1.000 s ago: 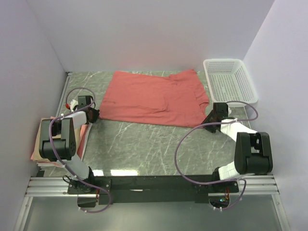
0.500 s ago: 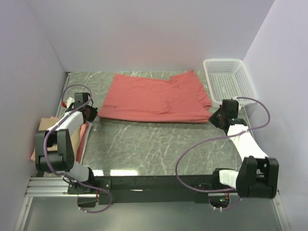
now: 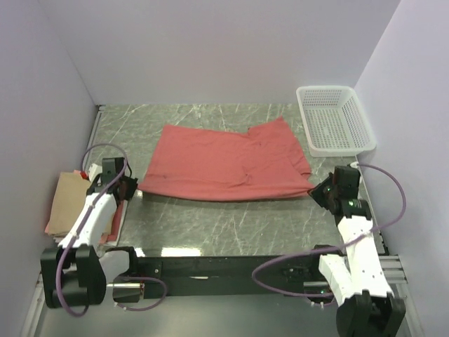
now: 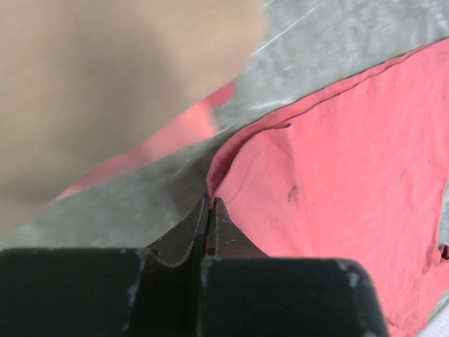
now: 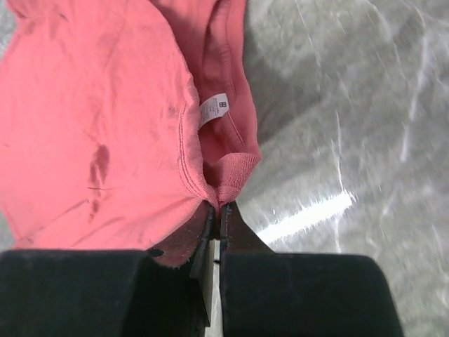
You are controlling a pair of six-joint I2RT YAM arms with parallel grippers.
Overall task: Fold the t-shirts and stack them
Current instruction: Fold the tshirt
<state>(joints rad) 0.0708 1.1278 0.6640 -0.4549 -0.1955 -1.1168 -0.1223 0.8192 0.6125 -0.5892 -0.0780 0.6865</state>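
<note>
A red t-shirt (image 3: 224,165), its near edge held up by both grippers, is spread out over a grey marbled table (image 3: 231,225), just beside a white mesh basket (image 3: 335,119) at the table's far right corner. The shirt reaches from the basket's near corner across the table, away from the basket.

The right gripper (image 3: 317,191) sits just in front of the basket, at the shirt's near corner on the basket side. Its wrist view shows the jaws pressed together on a ribbed edge of the cloth, close to a small white label (image 5: 214,109).

The left gripper (image 3: 133,191) sits well apart from the basket, at the shirt's opposite near corner. Its jaws are likewise pinched together on the cloth's edge.

Farthest from the basket, at the table's left edge, a folded tan t-shirt (image 3: 69,200) rests on a pink t-shirt (image 3: 119,203) that shows only as a strip.

The red shirt looks light, soft and limp. It will likely sag and drape between the two held corners and offer no stiffness of its own. The hems and the ribbed neck band seem the best places to hold, since thicker cloth slips less. A pinch on one thin layer could let the fabric slide free or bunch up when lifted.
</note>
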